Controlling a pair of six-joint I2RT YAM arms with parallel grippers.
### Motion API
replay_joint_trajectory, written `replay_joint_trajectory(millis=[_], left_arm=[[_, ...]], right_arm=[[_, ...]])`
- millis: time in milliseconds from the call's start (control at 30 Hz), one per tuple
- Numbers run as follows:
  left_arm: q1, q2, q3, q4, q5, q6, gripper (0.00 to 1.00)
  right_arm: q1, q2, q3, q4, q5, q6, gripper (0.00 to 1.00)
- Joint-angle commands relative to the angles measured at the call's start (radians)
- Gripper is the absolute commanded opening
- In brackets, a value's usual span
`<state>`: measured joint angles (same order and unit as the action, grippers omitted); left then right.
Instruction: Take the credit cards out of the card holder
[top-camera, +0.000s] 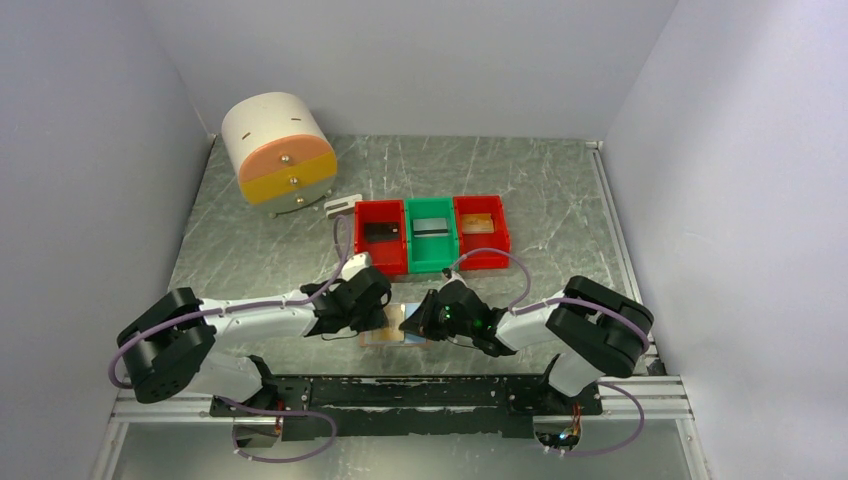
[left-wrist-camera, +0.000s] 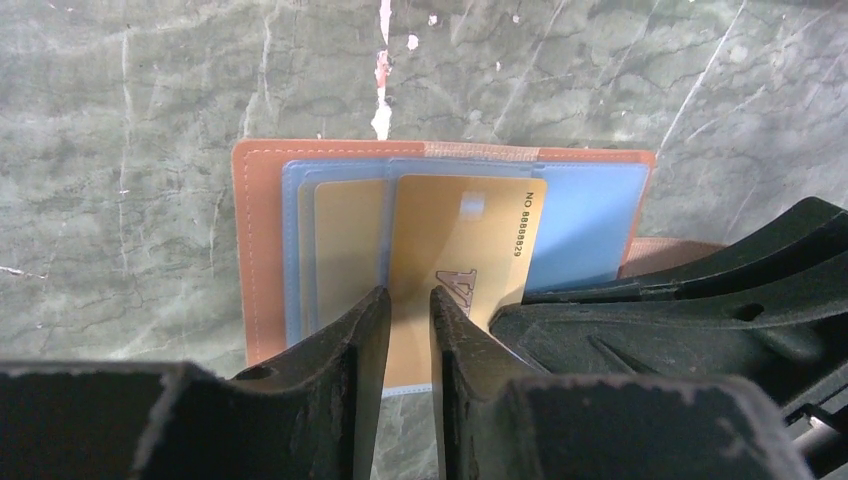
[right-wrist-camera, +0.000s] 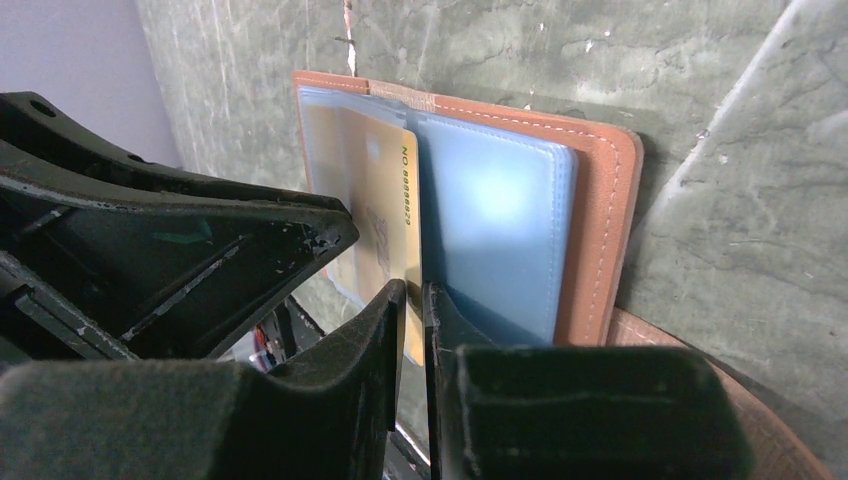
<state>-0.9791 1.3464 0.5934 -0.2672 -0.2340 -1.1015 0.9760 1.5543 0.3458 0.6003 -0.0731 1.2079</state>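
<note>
My left gripper (left-wrist-camera: 410, 320) is nearly closed, tips resting on the gold card (left-wrist-camera: 470, 240). That card sticks partway out of a blue pocket of the card holder (left-wrist-camera: 262, 250), which lies open on the table (left-wrist-camera: 120, 120). The right gripper (right-wrist-camera: 413, 330) looks pinched narrow on that card's edge. I judge I'm mid-extraction, so next I'd slide it straight out, keeping the holder pinned.

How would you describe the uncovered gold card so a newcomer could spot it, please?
By the table's near edge lies an open tan card holder with pale blue pockets. The gold card lies across its fold; unlike the yellow card beside it, tucked behind plastic, it shows a printed number along one edge.
</note>
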Motion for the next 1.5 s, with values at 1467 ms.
replay_joint_trajectory(millis=[1467], left_arm=[[-0.008, 0.032, -0.048, -0.148, -0.040, 0.011, 0.28]], right_arm=[[-0.084, -0.030, -0.093, 0.070, -0.048, -0.044, 0.14]])
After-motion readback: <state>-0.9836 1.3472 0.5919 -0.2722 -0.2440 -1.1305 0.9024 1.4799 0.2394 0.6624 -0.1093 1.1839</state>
